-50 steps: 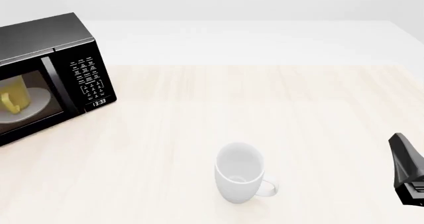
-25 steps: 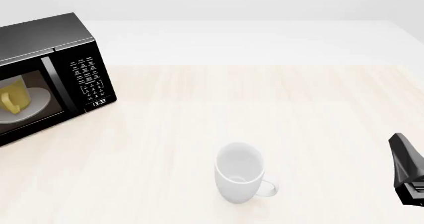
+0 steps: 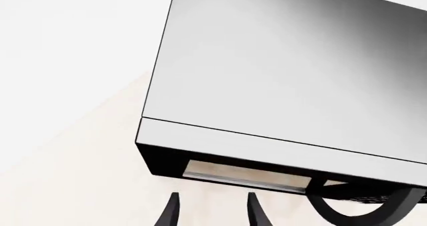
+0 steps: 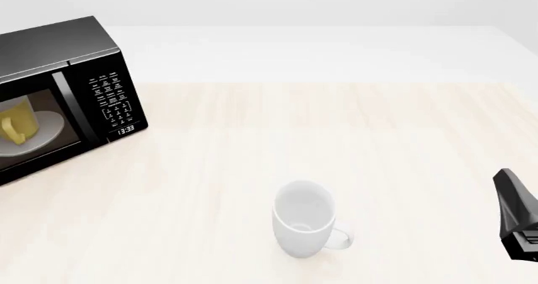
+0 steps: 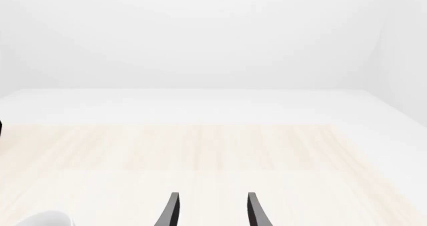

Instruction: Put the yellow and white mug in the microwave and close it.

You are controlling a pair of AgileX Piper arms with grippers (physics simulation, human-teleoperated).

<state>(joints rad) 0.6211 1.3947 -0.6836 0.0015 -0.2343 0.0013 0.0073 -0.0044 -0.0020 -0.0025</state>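
The microwave (image 4: 63,95) sits at the far left of the pale wooden desk (image 4: 336,133), its door shut, and through the glass window the yellow and white mug (image 4: 17,121) stands upright on the round white turntable plate (image 4: 50,130). The keypad panel (image 4: 113,98) faces out toward the middle of the desk, with the small display (image 4: 125,130) lit at its lower edge. Well apart from it, nearer the front, a larger all-white mug (image 4: 304,220) stands upright with its handle pointing right. The left claw (image 3: 212,210) hangs just off the microwave's upper edge, its two dark fingers parted with nothing between them. The right claw (image 5: 212,210) is off at the right side of the desk, fingers likewise spread and gripping nothing, the white mug's rim just showing at the corner of its view.
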